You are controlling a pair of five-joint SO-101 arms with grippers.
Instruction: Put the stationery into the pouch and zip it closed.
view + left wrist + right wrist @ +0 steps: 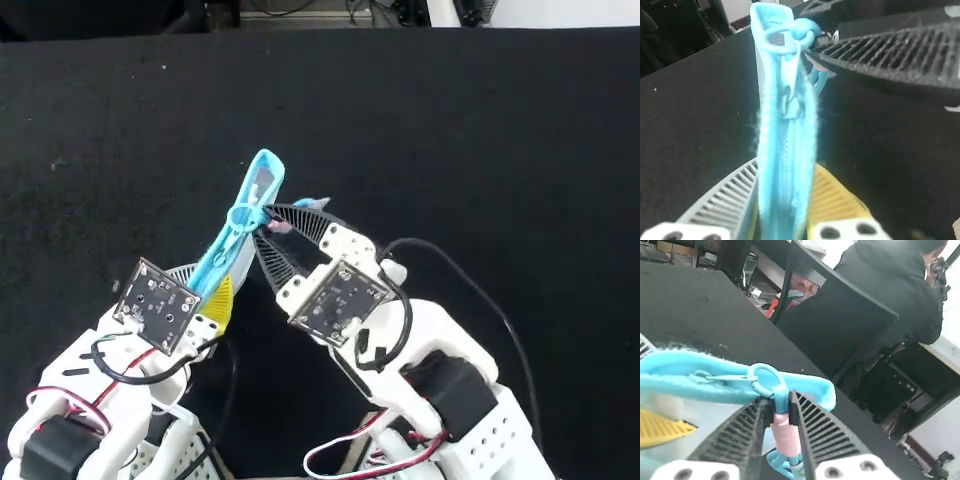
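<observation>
From high up, the blue pouch [240,225] stands up off the black table [450,130]. It is tilted, with its top end pointing away from the arms. The left claw [210,283] is closed on the pouch's low end, with a grey finger on one side and a yellow finger [222,300] on the other. The right claw [270,230] comes in from the other side. Its black tips meet just beside the pouch, near the top.

In the left wrist view, the pouch [785,150] runs up between the grey finger [725,200] and the yellow finger [832,200], which press it flat. The zip tab [790,95] sits near the far end. A blue ring [769,36] is joined to the tab, and the right claw's black finger [880,55] reaches it.

In the right wrist view, the right claw [781,407] is pinched narrow on a pink strap [785,432]. The strap loops through the ring [767,367]. The ring joins the zip tab [725,376], which lies flat along the pouch [670,372].
</observation>
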